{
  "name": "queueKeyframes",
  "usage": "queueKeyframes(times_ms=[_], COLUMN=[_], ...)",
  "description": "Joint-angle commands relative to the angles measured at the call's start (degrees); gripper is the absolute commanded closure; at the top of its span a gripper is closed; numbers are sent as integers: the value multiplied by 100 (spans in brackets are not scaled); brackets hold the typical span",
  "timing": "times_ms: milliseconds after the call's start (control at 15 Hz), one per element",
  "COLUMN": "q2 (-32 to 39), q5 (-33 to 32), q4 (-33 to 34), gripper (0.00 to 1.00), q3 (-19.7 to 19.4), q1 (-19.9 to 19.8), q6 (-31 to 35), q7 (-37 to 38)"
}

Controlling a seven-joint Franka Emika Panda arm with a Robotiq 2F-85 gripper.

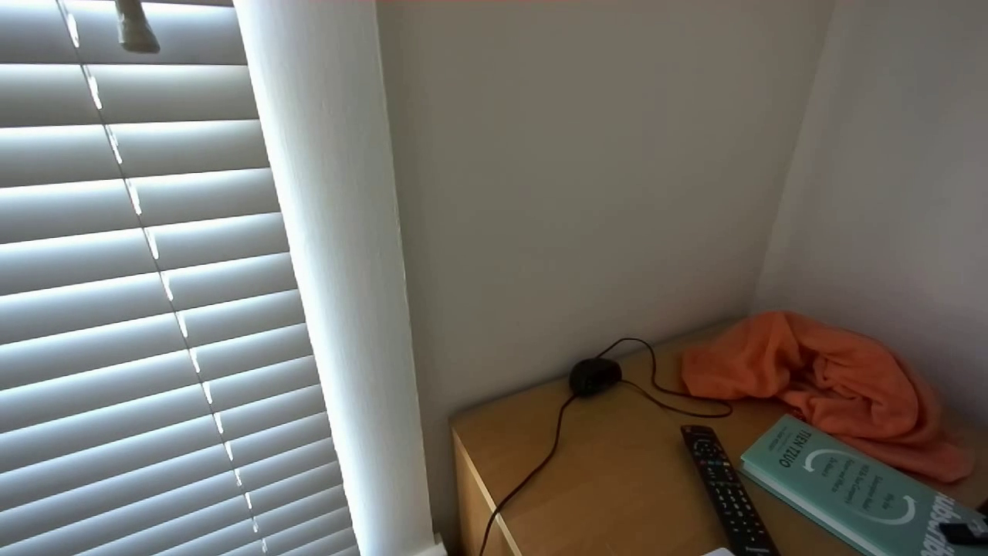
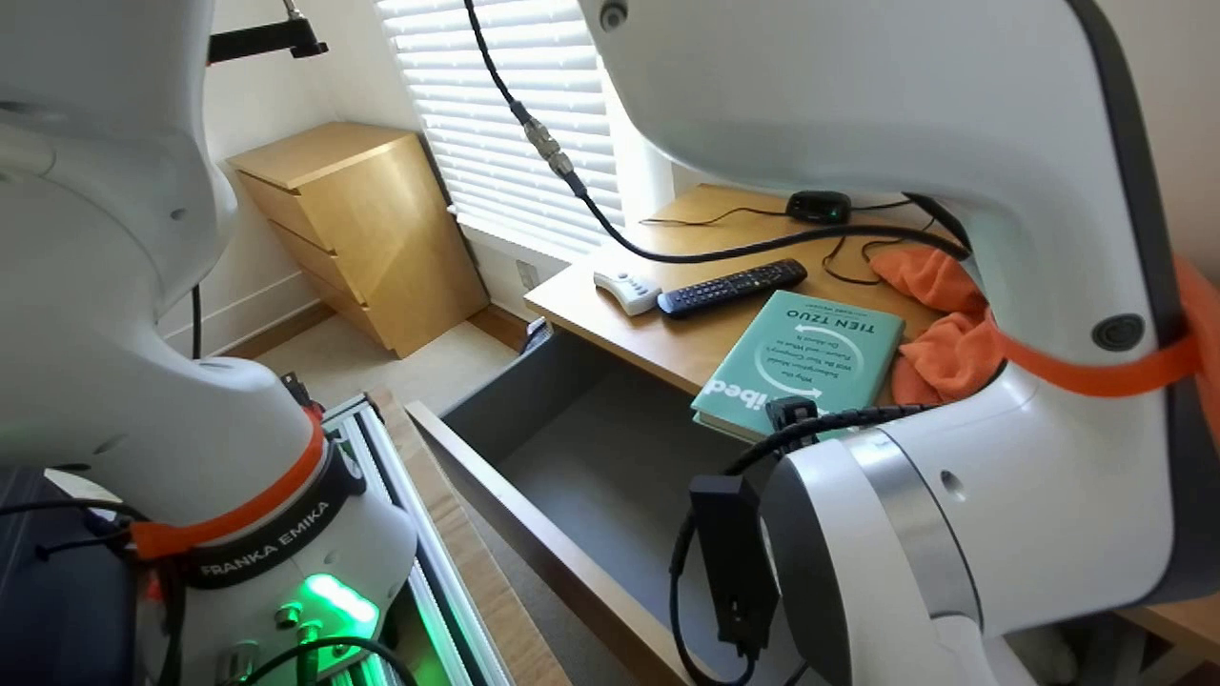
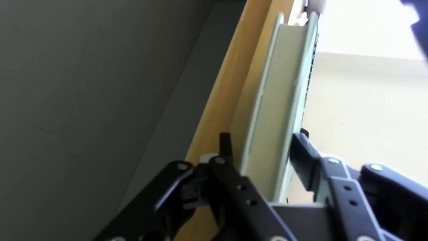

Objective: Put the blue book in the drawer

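The gripper point(image 3: 260, 140) is straddling the edge of the blue-green book point(image 2: 829, 343), its fingers standing apart, wider than the book is thick. In the wrist view the upper finger point(image 3: 304, 154) is lying against or very close to the top cover; actual contact cannot be told. The lower finger point(image 3: 225, 144) is standing off the bottom cover, a gap showing between them.

The book is lying flat on the wooden top point(image 1: 617, 463), its near edge facing the drawer point(image 2: 591, 467), which is standing pulled out on the near side, lower down.

On the cover, "TIEN TZUO" is showing toward the far end, and curved white arrows are framing "Why the Subscription Model Will Be Your Company's Future—and What to Do About It". A large white title is running partly out of sight, its letters "ibed" showing in an exterior view. A black band point(image 2: 267, 548) on the arm's base point(image 2: 248, 605) is bearing "FRANKA EMIKA".

Left of the book a black remote point(image 2: 732, 288) is lying, its key markings too small to read, with a white device point(image 2: 627, 289) resting just beside it. An orange cloth point(image 2: 948, 357) is bunching on the right, and a black box point(image 2: 818, 207) is sitting on its cord at the far side.
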Motion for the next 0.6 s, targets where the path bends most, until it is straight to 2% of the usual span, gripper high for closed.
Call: queueKeyframes(times_ms=[0, 67, 533], q2=[260, 264, 117], q5=[64, 35, -416], q4=[216, 224, 253], gripper=[84, 89, 91], q3=[-65, -89, -227], q1=[-27, -24, 6], q6=[-228, -318, -550], q7=[169, 215, 144])
